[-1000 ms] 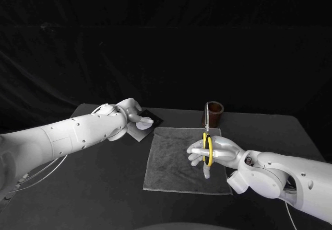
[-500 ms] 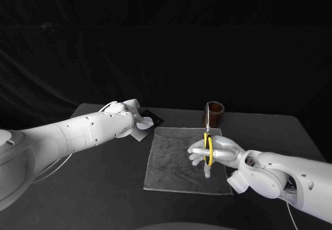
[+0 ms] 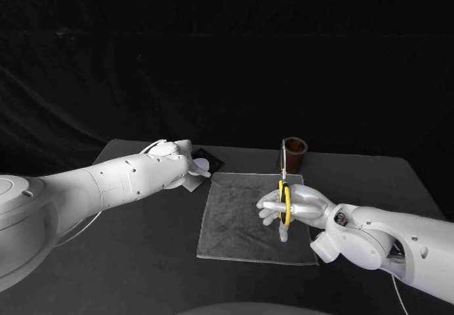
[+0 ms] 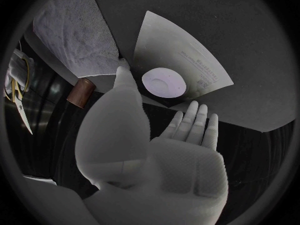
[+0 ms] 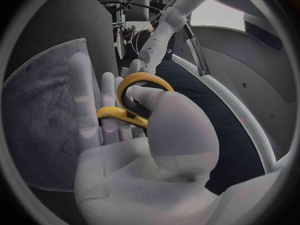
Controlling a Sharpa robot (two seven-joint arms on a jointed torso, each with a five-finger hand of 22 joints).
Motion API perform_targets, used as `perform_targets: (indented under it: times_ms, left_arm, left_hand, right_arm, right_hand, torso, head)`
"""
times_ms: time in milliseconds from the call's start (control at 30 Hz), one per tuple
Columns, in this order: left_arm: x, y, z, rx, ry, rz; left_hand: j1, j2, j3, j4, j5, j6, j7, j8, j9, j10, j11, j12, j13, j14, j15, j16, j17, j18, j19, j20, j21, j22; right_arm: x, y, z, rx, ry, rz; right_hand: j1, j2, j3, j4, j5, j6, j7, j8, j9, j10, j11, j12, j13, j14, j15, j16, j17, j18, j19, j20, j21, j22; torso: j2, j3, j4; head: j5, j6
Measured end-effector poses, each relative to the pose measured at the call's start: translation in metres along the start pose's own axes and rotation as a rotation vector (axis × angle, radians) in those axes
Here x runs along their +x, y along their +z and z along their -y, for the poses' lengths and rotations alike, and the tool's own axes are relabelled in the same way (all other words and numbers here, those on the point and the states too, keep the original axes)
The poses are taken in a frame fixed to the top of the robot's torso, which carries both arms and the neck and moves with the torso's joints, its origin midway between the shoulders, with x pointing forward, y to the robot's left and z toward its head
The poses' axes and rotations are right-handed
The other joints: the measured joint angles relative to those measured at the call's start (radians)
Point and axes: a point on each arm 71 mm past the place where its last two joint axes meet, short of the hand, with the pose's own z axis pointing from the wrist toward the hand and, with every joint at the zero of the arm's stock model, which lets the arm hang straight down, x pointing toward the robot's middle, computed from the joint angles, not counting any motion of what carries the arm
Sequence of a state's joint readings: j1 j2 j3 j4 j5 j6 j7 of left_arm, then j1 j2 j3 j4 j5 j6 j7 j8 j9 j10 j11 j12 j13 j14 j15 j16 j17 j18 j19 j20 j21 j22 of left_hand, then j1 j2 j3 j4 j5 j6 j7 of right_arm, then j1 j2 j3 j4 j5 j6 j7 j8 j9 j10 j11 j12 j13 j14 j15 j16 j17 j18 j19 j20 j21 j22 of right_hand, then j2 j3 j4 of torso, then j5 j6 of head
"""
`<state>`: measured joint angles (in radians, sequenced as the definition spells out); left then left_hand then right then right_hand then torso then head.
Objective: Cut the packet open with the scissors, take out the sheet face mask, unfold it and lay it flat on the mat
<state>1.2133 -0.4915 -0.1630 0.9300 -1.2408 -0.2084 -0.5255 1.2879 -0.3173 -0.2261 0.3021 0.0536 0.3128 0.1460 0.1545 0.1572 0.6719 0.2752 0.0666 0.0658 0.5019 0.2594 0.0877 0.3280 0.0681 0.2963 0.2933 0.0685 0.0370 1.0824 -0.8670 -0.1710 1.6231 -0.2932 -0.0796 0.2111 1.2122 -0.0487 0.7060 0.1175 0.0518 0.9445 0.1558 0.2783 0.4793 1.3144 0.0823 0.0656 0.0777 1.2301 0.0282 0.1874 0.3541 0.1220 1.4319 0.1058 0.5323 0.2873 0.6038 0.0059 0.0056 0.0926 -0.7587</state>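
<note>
Now right hand (image 3: 301, 207) grips scissors (image 3: 283, 195) over mat (image 3: 231, 220).

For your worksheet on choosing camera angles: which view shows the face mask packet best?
The left wrist view: the packet lies flat beyond the left hand, print visible. The head view gives a corner beside that hand. The right wrist view faces the scissors.

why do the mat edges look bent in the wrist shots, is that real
No, it is lens distortion. In the left wrist view the fisheye bows the straight edges of the mat and the packet. In the right wrist view the mat curves too, beside the right hand holding the scissors. In the head view the mat's edges run straight, and the left hand covers part of the packet.
</note>
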Motion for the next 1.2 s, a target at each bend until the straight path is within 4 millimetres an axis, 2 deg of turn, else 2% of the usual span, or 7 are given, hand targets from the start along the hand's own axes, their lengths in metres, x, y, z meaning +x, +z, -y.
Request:
perform_targets:
  times_ms: [467, 700, 867, 1067, 1100, 1200]
  left_arm:
    - [0.006, 0.003, 0.006, -0.016, 0.046, -0.015]
    - [0.009, 0.004, 0.007, -0.015, 0.067, -0.015]
    - [0.013, 0.004, 0.007, -0.009, 0.108, -0.004]
    - [0.017, 0.003, 0.007, 0.003, 0.151, 0.024]
    - [0.017, 0.003, 0.006, 0.006, 0.159, 0.033]
    - [0.018, 0.003, 0.006, 0.009, 0.165, 0.045]
  left_hand:
    - [-0.004, 0.004, 0.0, 0.0, 0.0, 0.0, 0.0, -0.004, -0.001, 0.0, 0.0, 0.003, 0.004, 0.001, -0.001, 0.0, 0.008, 0.0, 0.0, 0.0, 0.0, 0.0]
    - [-0.004, 0.004, 0.0, 0.0, 0.0, 0.0, 0.0, -0.004, -0.001, 0.001, -0.001, 0.015, 0.006, 0.051, -0.007, 0.021, 0.032, 0.0, 0.008, 0.0, 0.0, 0.003]
    - [0.009, 0.009, 0.0, 0.0, 0.0, 0.003, -0.001, -0.004, 0.004, 0.017, -0.01, 0.034, 0.007, 0.075, -0.014, 0.044, 0.041, 0.0, 0.023, 0.0, 0.0, 0.007]
    - [0.039, 0.009, 0.0, 0.0, -0.002, 0.085, 0.004, 0.037, 0.037, 0.048, -0.015, 0.077, 0.007, 0.128, -0.024, 0.093, 0.058, 0.0, 0.058, -0.002, 0.013, 0.013]
    - [0.043, 0.008, 0.0, 0.0, -0.001, 0.133, 0.007, 0.063, 0.057, 0.058, -0.018, 0.091, 0.007, 0.146, -0.029, 0.112, 0.059, 0.0, 0.079, -0.002, 0.019, 0.017]
    - [0.052, 0.008, 0.006, 0.006, 0.0, 0.191, 0.011, 0.092, 0.08, 0.073, -0.021, 0.12, 0.007, 0.17, -0.036, 0.138, 0.06, 0.0, 0.119, -0.003, 0.033, 0.023]
  right_arm:
    - [0.001, 0.002, 0.001, 0.011, -0.011, 0.001]
    - [0.001, 0.002, 0.002, 0.015, -0.014, 0.002]
    - [0.001, 0.002, 0.002, 0.017, -0.015, 0.0]
    - [0.002, 0.002, 0.003, 0.02, -0.017, 0.0]
    - [0.002, 0.002, 0.003, 0.02, -0.018, 0.0]
    - [0.002, 0.002, 0.003, 0.021, -0.02, -0.001]
  right_hand:
    - [0.0, 0.0, 0.0, 0.0, 0.0, 0.001, -0.001, 0.0, 0.001, 0.0, 0.0, 0.0, 0.001, 0.0, 0.0, -0.001, 0.003, 0.0, -0.003, 0.004, -0.005, -0.001]
    - [0.0, 0.0, 0.0, 0.0, 0.0, 0.002, -0.002, 0.0, 0.002, 0.001, -0.001, 0.0, 0.001, 0.0, 0.0, -0.003, 0.004, 0.0, -0.003, 0.004, -0.005, -0.001]
    - [0.0, 0.0, 0.0, 0.0, 0.0, 0.002, -0.002, 0.0, 0.002, 0.001, -0.001, 0.0, 0.002, 0.0, 0.0, -0.003, 0.004, 0.0, -0.003, 0.004, -0.005, -0.001]
    - [0.0, 0.0, 0.0, 0.0, 0.0, 0.003, -0.003, 0.0, 0.002, 0.001, -0.001, 0.0, 0.002, -0.002, 0.002, -0.003, 0.004, 0.0, -0.003, 0.004, -0.005, -0.002]
    - [0.0, 0.0, 0.0, 0.0, 0.0, 0.003, -0.003, 0.0, 0.002, 0.001, -0.001, 0.0, 0.002, -0.002, 0.002, -0.003, 0.004, 0.0, -0.003, 0.004, -0.005, -0.002]
    - [0.0, 0.0, 0.0, 0.0, 0.0, 0.003, -0.003, 0.0, 0.002, 0.001, -0.001, 0.0, 0.002, -0.002, 0.002, -0.003, 0.005, 0.0, -0.003, 0.004, -0.005, -0.002]
  torso:
    - [0.001, 0.0007, -0.0004]
    - [0.0, 0.0011, -0.0001]
    - [-0.001, 0.0008, 0.0001]
    - [-0.002, 0.0006, 0.0007]
    - [-0.002, 0.0005, 0.0008]
    - [-0.002, 0.0005, 0.0009]
  head:
    - [-0.001, -0.009]
    - [-0.002, -0.013]
    - [-0.002, -0.015]
    - [-0.003, -0.018]
    - [-0.004, -0.018]
    - [-0.004, -0.018]
